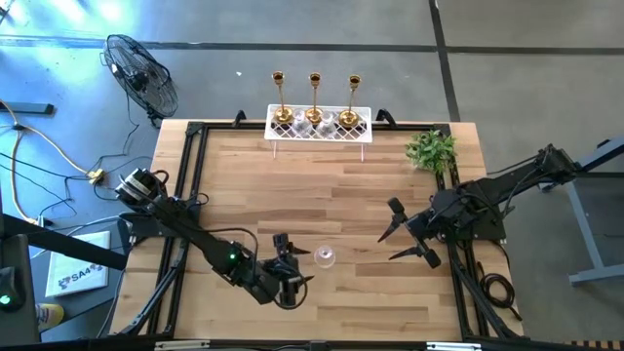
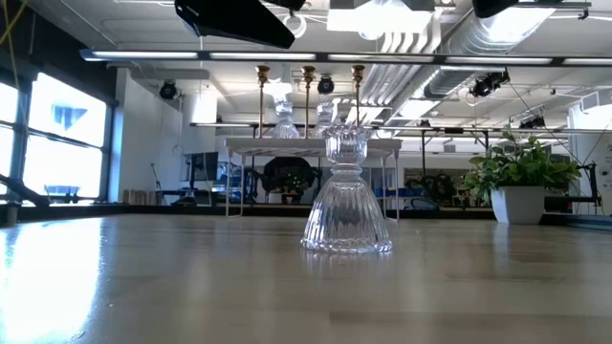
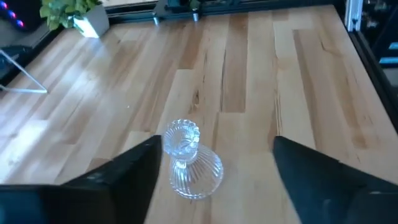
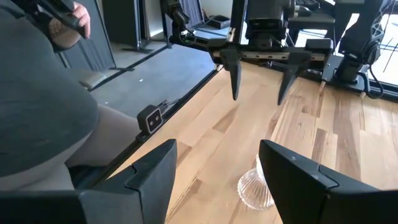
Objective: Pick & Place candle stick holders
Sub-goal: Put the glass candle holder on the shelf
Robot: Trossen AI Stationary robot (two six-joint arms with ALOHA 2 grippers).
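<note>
Wooden table: fills the frame centre.
White lattice rack: top centre, holding gold and glass holders.
Right gripper: right of centre, jaws apart, waiting.
Left gripper: lower centre, jaws apart.
Glass candle stick holder: upright, just right of the left gripper; close on the stem, I think, squarely.
</note>
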